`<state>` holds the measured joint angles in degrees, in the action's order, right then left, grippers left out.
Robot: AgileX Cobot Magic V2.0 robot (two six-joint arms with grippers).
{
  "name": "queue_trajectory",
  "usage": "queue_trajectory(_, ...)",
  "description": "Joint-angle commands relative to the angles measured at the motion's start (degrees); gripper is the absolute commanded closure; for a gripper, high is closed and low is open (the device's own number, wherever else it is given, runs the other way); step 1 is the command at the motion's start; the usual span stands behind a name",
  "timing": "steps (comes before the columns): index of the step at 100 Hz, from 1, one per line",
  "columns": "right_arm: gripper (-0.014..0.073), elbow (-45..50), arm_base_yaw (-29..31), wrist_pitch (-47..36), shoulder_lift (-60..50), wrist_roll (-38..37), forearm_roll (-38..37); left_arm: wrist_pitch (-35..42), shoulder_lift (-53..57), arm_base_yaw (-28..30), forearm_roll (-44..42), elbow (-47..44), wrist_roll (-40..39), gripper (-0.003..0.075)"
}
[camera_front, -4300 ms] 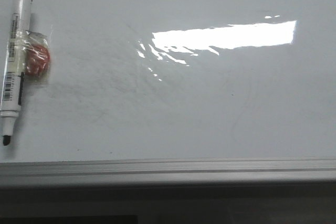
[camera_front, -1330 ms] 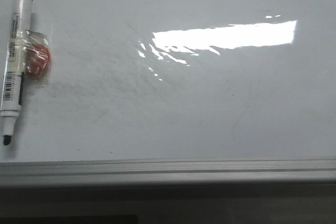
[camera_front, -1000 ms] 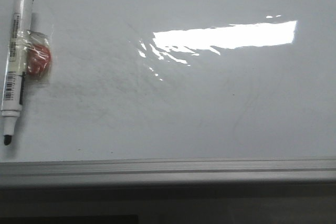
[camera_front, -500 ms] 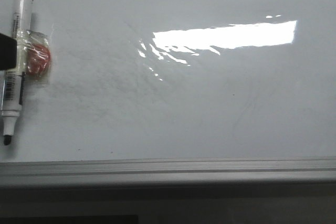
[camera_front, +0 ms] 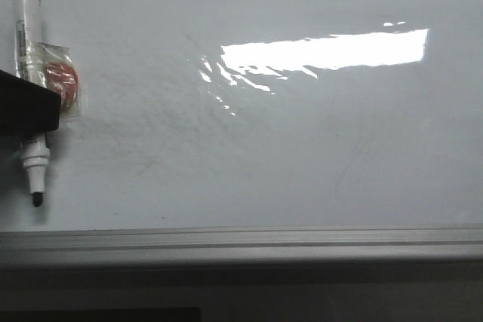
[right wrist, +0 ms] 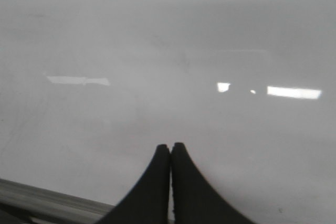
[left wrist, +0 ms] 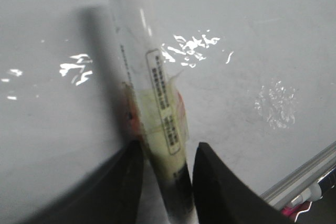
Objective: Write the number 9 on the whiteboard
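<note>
The whiteboard (camera_front: 302,156) is glossy white with faint grey smudges and a bright glare patch. No black strokes of the number 9 show on it. A white marker (camera_front: 26,35) with an uncapped black tip lies at the far left, tip toward the near frame. My left gripper (camera_front: 30,107) shows as a black block across its barrel. In the left wrist view the gripper (left wrist: 167,156) has one finger on each side of the marker (left wrist: 142,51), closed on it. My right gripper (right wrist: 170,148) is shut and empty above the bare board (right wrist: 157,51).
A red object in clear wrap (camera_front: 60,84) is taped to the marker's side. The grey aluminium frame (camera_front: 241,243) runs along the board's near edge, and it also shows in the left wrist view (left wrist: 304,174) and the right wrist view (right wrist: 42,195).
My left gripper has come in from the left and closed across the marker. The marker has shifted right and stands straighter.
</note>
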<state>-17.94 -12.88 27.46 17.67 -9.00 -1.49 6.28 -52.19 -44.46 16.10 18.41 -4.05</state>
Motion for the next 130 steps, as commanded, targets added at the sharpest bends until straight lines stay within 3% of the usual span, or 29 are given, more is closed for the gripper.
queue_trajectory(1,0.0657,-2.2,-2.5,-3.2,1.1,0.6,0.0,3.2,-0.8,-0.1,0.5,1.5,-0.3,0.0636)
queue_trajectory(8,0.0657,-3.1,-5.3,-2.5,1.8,0.6,0.2,3.2,-0.8,-0.1,0.4,1.5,-0.1,0.0743)
queue_trajectory(20,0.0631,-6.6,-11.2,-1.9,5.2,4.1,1.0,3.2,-0.8,-0.1,0.3,1.5,-0.1,0.0741)
queue_trajectory(35,0.0449,-13.3,-20.0,-1.9,13.1,8.4,4.0,3.2,0.1,-0.1,-3.6,1.5,-0.1,0.0741)
queue_trajectory(49,0.0290,-20.3,-29.6,-1.7,22.1,9.0,4.1,3.2,2.0,-0.2,-14.7,1.5,-0.1,0.0741)
queue_trajectory(66,0.0285,-28.1,-40.1,-1.8,33.4,9.0,3.4,3.2,4.1,-3.2,-31.2,1.5,-0.1,0.0741)
queue_trajectory(84,0.0285,-35.9,-44.5,-1.7,42.5,9.0,3.1,4.1,4.2,-7.8,-40.6,1.5,-0.1,0.0741)
queue_trajectory(103,0.0285,-40.0,-47.4,-1.4,47.8,9.0,3.1,4.1,4.2,-9.6,-43.1,1.5,-0.1,0.0741)
queue_trajectory(130,0.0286,-40.8,-46.6,-2.2,51.1,9.0,3.1,5.9,4.2,-9.6,-43.2,1.5,-0.1,0.0741)
